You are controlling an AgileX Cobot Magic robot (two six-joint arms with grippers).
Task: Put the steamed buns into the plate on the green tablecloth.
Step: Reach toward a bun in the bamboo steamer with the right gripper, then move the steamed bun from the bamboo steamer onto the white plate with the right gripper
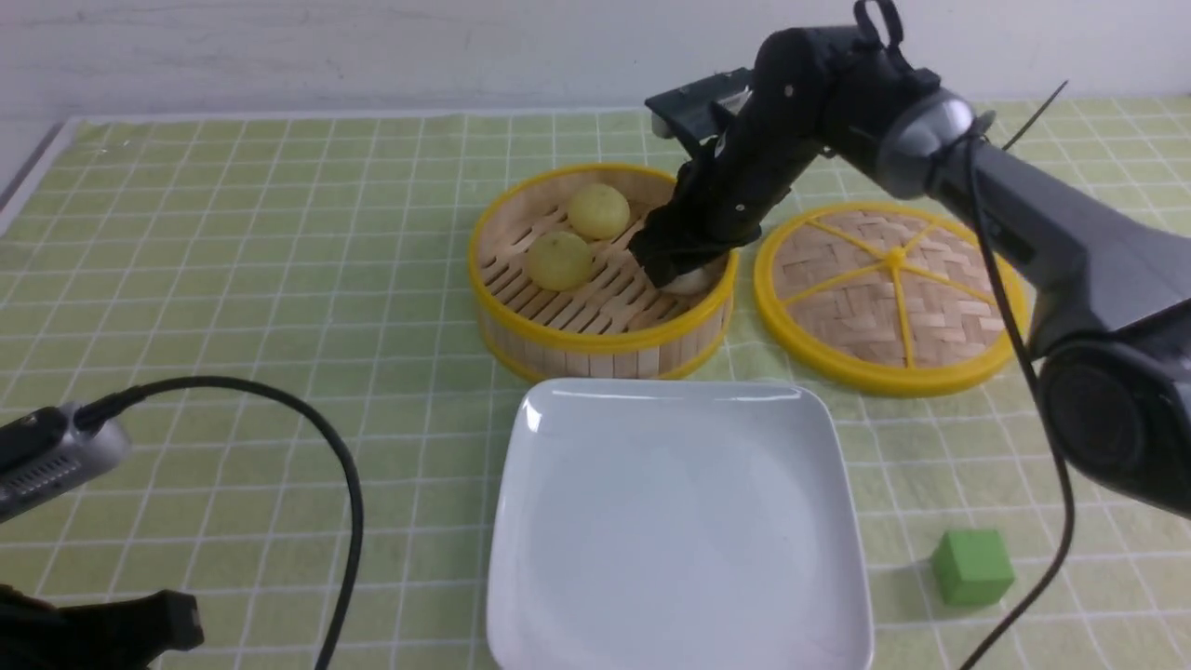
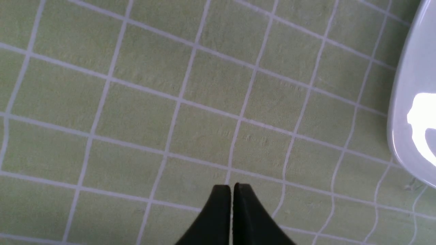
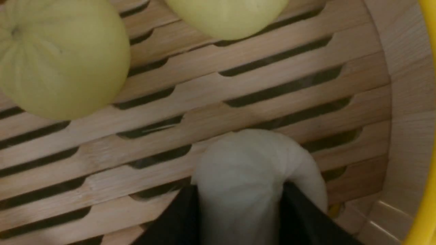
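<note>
Two pale yellow steamed buns (image 1: pixel 598 210) (image 1: pixel 559 260) lie in the round bamboo steamer (image 1: pixel 521 321). My right gripper (image 1: pixel 677 273) reaches into the steamer's right side and is closing on the greyish-white bun (image 3: pixel 245 170), which is between the black fingers (image 3: pixel 180 221); a bit of it shows in the front view (image 1: pixel 693 281). The yellow buns also show in the right wrist view (image 3: pixel 61 58) (image 3: pixel 228 15). The white square plate (image 1: pixel 549 409) sits empty in front of the steamer on the green tablecloth (image 1: pixel 233 261). My left gripper (image 2: pixel 232 188) is shut and empty over the cloth, left of the plate (image 2: pixel 405 102).
The woven bamboo lid (image 1: pixel 891 290) lies right of the steamer. A green cube (image 1: pixel 972 567) sits right of the plate near the front. A black cable (image 1: pixel 307 428) loops over the cloth at the front left. The steamer wall (image 3: pixel 405 102) is close beside the greyish-white bun.
</note>
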